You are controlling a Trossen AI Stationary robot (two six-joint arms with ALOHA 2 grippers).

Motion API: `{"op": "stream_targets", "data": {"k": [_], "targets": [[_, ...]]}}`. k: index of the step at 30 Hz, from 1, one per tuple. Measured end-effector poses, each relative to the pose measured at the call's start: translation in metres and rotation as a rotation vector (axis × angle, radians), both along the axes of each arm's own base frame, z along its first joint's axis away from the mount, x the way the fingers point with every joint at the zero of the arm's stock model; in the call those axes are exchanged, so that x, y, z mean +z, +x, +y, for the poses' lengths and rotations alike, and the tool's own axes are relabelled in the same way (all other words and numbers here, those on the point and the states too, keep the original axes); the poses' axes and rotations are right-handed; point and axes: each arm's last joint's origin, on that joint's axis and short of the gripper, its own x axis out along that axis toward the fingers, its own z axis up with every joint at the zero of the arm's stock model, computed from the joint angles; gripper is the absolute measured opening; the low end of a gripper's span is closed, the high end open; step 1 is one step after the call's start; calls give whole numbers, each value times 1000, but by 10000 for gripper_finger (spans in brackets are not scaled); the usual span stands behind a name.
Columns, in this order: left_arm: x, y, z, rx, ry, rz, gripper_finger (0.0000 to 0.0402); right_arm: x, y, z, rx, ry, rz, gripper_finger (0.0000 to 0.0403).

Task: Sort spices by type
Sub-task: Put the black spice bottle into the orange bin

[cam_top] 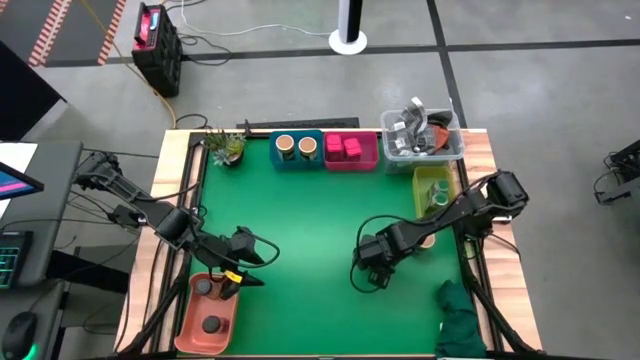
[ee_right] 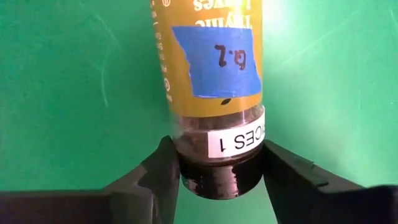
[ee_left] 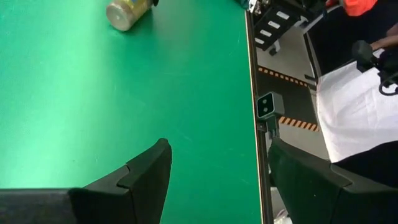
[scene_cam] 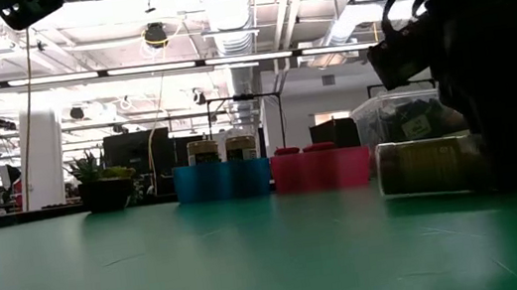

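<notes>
The right gripper point(ee_right: 217, 165) is down on the green mat point(cam_top: 300, 230), right of the middle, with its two fingers point(ee_right: 158, 177) pressed against the dark lid end of a spice jar point(ee_right: 214, 81) — clamped on it, one finger on each side. The jar lies on its side on the mat; it has a yellow-olive label, a blue tape patch with handwriting and a white strip near the lid. In the low view the same jar point(scene_cam: 431, 164) lies flat in front of the dark arm. The left gripper point(cam_top: 232, 285) hangs over the near-left of the table, above the orange tray point(cam_top: 190, 325), its fingers point(ee_left: 140, 171) apart and holding nothing. Two dark-lidded jars point(cam_top: 207, 305) stand in that orange tray. Along the far edge of the mat a blue bin point(cam_top: 296, 160) holds two tan-topped jars point(cam_top: 296, 146), and just right of it a pink bin point(cam_top: 350, 161) holds pink packs point(cam_top: 343, 147). A yellow-green bin point(cam_top: 432, 180) on the right side holds a jar partly hidden by the right arm. Beyond it, at the far-right corner, stands a clear tub point(cam_top: 424, 145) of grey clutter, and a small potted plant point(cam_top: 226, 146) stands at the far left. A dark green cloth point(cam_top: 460, 318) lies at the near-right corner.
</notes>
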Motion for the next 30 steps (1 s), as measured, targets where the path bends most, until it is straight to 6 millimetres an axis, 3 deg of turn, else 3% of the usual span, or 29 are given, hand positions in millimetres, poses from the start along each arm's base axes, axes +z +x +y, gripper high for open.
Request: {"op": "stream_targets", "data": {"k": [7, 19, 30], "targets": [[5, 2, 1, 9, 112, -76, 256, 26, 20, 1, -25, 99, -73, 215], [14, 9, 3, -128, 698, -282, 256, 100, 78, -17, -350, 582, -341, 228], [19, 19, -1, -245, 1091, -338, 257, 131, 103, -29, -486, 897, -516, 227]]}}
